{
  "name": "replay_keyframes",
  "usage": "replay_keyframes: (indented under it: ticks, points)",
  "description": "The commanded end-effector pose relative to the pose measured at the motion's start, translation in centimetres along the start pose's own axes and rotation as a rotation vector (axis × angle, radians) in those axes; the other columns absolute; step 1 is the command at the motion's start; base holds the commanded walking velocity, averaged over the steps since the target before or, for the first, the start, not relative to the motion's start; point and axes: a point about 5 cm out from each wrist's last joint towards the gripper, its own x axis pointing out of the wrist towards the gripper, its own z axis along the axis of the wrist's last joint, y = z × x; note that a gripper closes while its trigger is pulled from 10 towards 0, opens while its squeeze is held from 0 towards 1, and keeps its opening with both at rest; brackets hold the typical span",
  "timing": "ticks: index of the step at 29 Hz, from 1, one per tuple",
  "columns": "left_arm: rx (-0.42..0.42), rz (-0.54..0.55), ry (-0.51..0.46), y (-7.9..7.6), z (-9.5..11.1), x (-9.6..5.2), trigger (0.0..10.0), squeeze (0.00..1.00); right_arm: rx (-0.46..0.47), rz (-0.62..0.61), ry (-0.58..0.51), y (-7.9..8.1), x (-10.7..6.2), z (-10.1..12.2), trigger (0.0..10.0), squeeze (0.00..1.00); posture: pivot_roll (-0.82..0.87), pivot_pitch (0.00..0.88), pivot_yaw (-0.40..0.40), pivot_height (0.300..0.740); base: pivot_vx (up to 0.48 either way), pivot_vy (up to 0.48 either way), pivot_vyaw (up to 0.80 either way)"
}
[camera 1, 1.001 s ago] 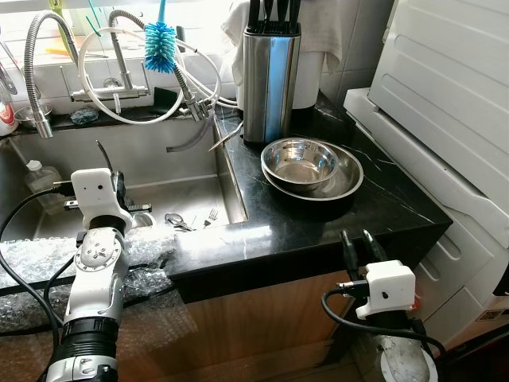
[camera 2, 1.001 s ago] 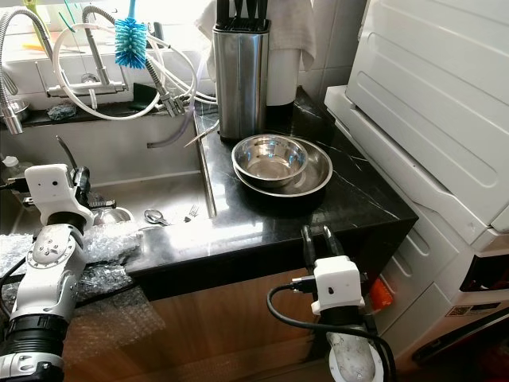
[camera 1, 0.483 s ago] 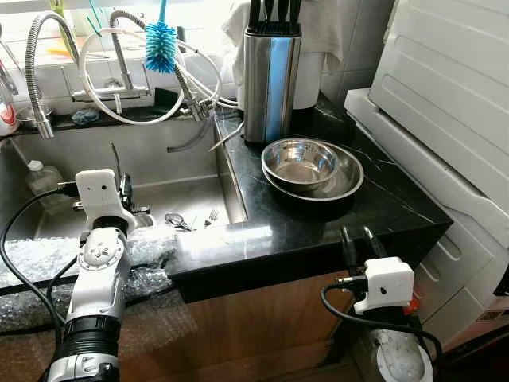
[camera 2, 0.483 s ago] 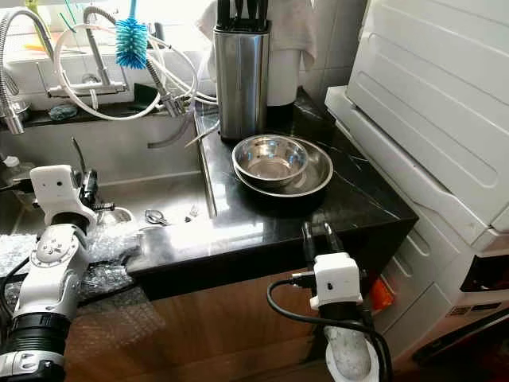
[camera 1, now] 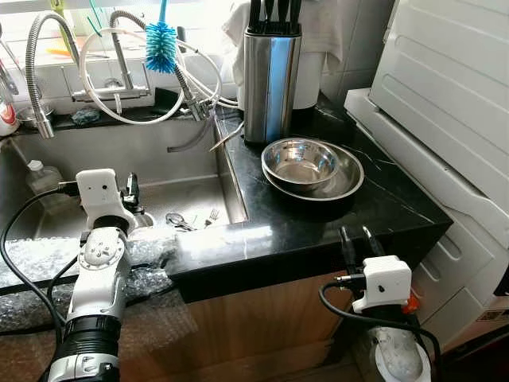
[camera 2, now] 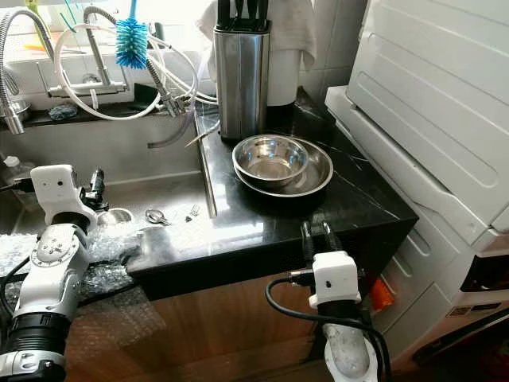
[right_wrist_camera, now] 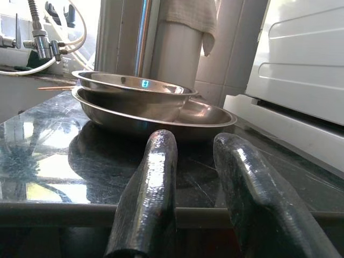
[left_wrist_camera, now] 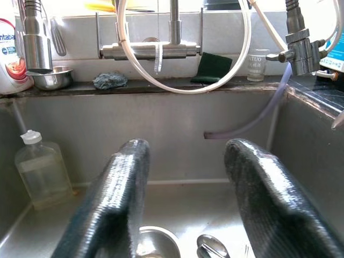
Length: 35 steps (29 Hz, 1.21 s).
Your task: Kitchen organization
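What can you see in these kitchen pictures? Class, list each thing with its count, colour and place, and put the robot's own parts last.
Round steel bowls: two, silver, nested on the black stone counter.
Steel knife block: one, silver with black handles, behind the bowls.
Bristly bottle brush: one, blue, hanging by the taps.
Steel sink: one, grey, left of the counter.
Cutlery: a few silver pieces, on the sink floor.
Clear plastic bottle: one, white cap, in the sink corner.
Bubble wrap: clear, on the sink's front edge.
White appliance: one, right of the counter.
Left gripper: black fingers open, over the sink.
Right gripper: black fingers open, at the counter's front edge.
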Motion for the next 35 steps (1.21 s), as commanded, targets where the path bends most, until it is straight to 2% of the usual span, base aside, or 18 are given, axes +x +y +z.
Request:
replay_keyframes:
  ticks: [1,9,17,19,27,28,30,31,32,35]
  points:
    - [-0.025,-0.034,-0.038,-0.9,0.6,-0.2,10.0,0.0,-0.012,-0.007,-0.005,-0.2,0.4,0.3,10.0,0.0,-0.16,0.0,-0.004,0.74,0.0,0.0,0.0]
    - [-0.052,-0.06,-0.19,-1.5,3.6,-0.3,10.0,0.0,-0.016,-0.005,-0.04,-0.4,1.2,1.2,10.0,0.0,-0.16,0.0,-0.008,0.74,0.0,0.0,0.0]
    - [-0.046,-0.071,-0.186,-1.6,3.5,-0.5,10.0,0.0,-0.011,-0.025,-0.056,-0.7,1.8,1.9,10.0,0.0,-0.16,0.0,-0.009,0.74,0.0,0.0,0.0]
    - [-0.036,-0.082,-0.172,-2.0,3.1,-0.8,10.0,0.0,0.012,-0.044,-0.072,-1.0,2.8,3.0,10.0,0.0,-0.16,0.0,-0.008,0.74,0.0,0.0,0.0]
    - [-0.034,-0.11,-0.168,-2.8,3.1,-1.0,10.0,0.0,0.046,-0.062,-0.052,-1.8,4.6,4.5,10.0,0.0,-0.16,0.0,-0.009,0.74,0.0,0.0,0.0]
    - [-0.032,-0.115,-0.166,-3.0,3.0,-1.1,10.0,0.0,0.049,-0.055,-0.053,-2.1,5.3,5.2,10.0,0.0,-0.16,0.0,-0.009,0.74,0.0,0.0,0.0]
    - [-0.031,-0.116,-0.165,-3.0,3.0,-1.1,10.0,0.0,0.042,-0.052,-0.051,-2.2,5.6,5.4,10.0,0.0,-0.16,0.0,-0.009,0.74,0.0,0.0,0.0]
    - [-0.032,-0.119,-0.162,-3.1,3.0,-1.1,10.0,0.0,-0.025,0.018,-0.043,-2.2,6.5,6.1,10.0,0.0,-0.16,0.0,-0.01,0.74,0.0,0.0,0.0]
    - [-0.033,-0.12,-0.16,-3.1,2.9,-1.1,10.0,0.0,-0.052,0.048,-0.044,-2.2,6.9,6.5,10.0,0.0,-0.16,0.0,-0.01,0.74,0.0,0.0,0.0]
    - [-0.037,-0.123,-0.158,-3.3,2.9,-1.1,10.0,0.0,-0.089,0.116,-0.027,-2.3,7.9,7.2,10.0,0.0,-0.16,0.0,-0.01,0.74,0.0,0.0,0.0]
